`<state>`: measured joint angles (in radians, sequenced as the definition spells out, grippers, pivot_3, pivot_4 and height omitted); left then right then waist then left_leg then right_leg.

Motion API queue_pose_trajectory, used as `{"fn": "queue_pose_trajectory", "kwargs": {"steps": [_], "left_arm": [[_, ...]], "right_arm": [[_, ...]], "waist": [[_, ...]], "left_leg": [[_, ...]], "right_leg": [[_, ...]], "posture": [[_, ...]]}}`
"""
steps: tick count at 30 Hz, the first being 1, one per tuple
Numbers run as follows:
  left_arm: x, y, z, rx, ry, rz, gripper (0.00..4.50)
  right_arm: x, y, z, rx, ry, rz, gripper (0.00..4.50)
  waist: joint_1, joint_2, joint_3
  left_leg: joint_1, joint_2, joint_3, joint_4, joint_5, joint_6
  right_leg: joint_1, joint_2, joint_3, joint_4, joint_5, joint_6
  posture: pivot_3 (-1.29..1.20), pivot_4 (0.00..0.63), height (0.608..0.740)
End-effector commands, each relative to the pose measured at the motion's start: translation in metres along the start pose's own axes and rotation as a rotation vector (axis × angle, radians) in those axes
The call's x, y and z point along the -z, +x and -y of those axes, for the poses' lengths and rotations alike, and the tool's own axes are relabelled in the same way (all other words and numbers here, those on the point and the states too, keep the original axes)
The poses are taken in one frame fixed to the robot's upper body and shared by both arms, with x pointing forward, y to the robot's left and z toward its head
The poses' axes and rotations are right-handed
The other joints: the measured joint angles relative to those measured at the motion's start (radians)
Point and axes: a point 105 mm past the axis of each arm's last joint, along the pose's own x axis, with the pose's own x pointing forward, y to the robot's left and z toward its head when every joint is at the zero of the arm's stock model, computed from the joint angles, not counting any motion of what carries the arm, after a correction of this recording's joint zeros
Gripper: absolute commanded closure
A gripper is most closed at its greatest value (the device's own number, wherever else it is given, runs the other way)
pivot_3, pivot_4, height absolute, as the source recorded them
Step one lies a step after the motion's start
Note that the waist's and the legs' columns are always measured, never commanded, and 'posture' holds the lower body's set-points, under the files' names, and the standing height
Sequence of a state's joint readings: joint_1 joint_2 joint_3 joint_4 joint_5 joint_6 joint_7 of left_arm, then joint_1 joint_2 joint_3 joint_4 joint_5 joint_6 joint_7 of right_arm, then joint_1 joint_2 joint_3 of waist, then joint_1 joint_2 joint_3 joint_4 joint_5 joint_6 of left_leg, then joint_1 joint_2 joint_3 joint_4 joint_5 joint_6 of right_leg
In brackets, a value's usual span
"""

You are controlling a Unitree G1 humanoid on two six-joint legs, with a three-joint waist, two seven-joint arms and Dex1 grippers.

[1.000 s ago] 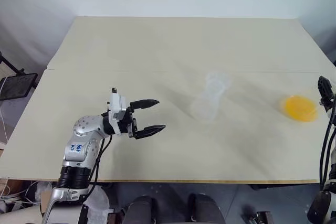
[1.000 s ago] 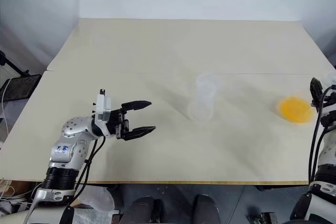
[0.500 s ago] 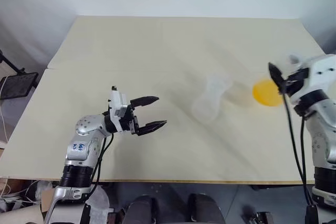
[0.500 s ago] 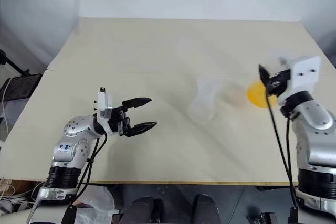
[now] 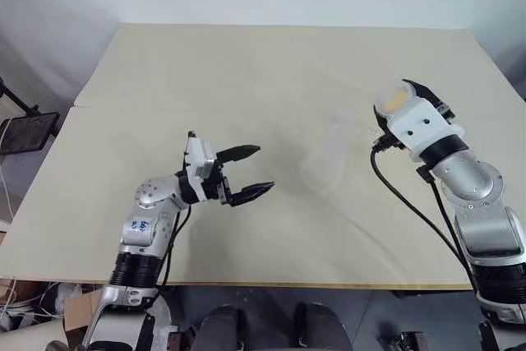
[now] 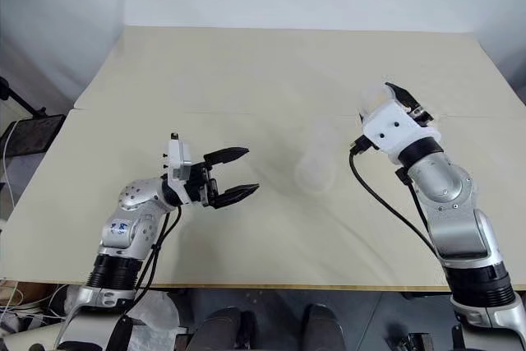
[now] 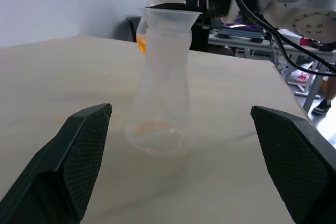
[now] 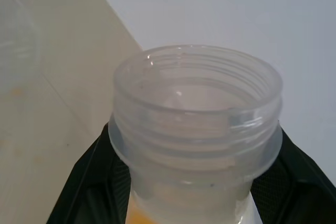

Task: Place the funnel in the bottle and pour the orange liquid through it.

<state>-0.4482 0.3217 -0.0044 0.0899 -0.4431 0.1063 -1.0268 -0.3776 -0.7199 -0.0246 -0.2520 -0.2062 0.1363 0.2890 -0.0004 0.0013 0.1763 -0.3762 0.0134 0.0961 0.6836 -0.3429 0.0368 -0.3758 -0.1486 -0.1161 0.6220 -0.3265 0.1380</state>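
The right hand (image 5: 404, 94) is clamped shut around the neck of a clear plastic flask with a threaded round mouth (image 8: 195, 109), its two black fingers (image 8: 299, 182) pressing on either side just under the collar. It holds the flask raised above the tabletop (image 5: 246, 71), at about three o'clock of the scene's centre. The bright yellow-orange translucent liquid (image 5: 394, 99) shows as a small round patch through the flask wall just beside the hand, and as an orange sliver below the collar in the right wrist view.

The left hand (image 5: 249, 174) sits at about eight o'clock, its two black fingers (image 7: 79, 156) spread wide with nothing between them, pointing toward the middle of the tabletop.

Between the two hands, near the centre, stands the smaller clear, colourless conical bottle with a narrow neck (image 7: 158, 93), upright on the tabletop and apart from both hands. A small, colourless see-through funnel with a cone top (image 7: 169, 17) sits in the bottle's mouth, its rim level. A faint orange trace lies at the bottle's bottom. The held flask hangs at roughly two o'clock from this bottle, near it but not touching.

By count: two hands, two clear vessels, one funnel, one body of orange liquid. The pale tabletop shows one seam running across it.
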Motion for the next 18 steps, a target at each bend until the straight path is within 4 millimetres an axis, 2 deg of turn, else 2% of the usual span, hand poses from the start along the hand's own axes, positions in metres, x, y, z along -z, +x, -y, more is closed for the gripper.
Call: {"fn": "queue_pose_trajectory", "kwargs": {"steps": [1, 10, 18], "left_arm": [[-0.008, 0.007, 0.002, 0.019, 0.044, 0.021, 0.00], [-0.008, 0.018, 0.006, 0.032, 0.038, 0.034, 0.00], [-0.007, 0.020, 0.007, 0.034, 0.036, 0.035, 0.00]], "right_arm": [[-0.014, 0.000, 0.015, 0.066, -0.096, 0.064, 2.02], [-0.029, -0.002, 0.001, 0.022, -0.254, 0.147, 2.02], [-0.035, -0.002, 0.000, 0.034, -0.357, 0.165, 2.02]], "waist": [[0.000, 0.000, 0.000], [0.000, 0.000, 0.000], [0.000, 0.000, 0.000]], "left_leg": [[0.000, 0.000, 0.000, 0.000, 0.000, 0.000], [0.000, 0.000, 0.000, 0.000, 0.000, 0.000], [0.000, 0.000, 0.000, 0.000, 0.000, 0.000]], "right_leg": [[0.000, 0.000, 0.000, 0.000, 0.000, 0.000], [0.000, 0.000, 0.000, 0.000, 0.000, 0.000], [0.000, 0.000, 0.000, 0.000, 0.000, 0.000]], "posture": [[0.00, 0.150, 0.740], [0.00, 0.150, 0.740], [0.00, 0.150, 0.740]]}}
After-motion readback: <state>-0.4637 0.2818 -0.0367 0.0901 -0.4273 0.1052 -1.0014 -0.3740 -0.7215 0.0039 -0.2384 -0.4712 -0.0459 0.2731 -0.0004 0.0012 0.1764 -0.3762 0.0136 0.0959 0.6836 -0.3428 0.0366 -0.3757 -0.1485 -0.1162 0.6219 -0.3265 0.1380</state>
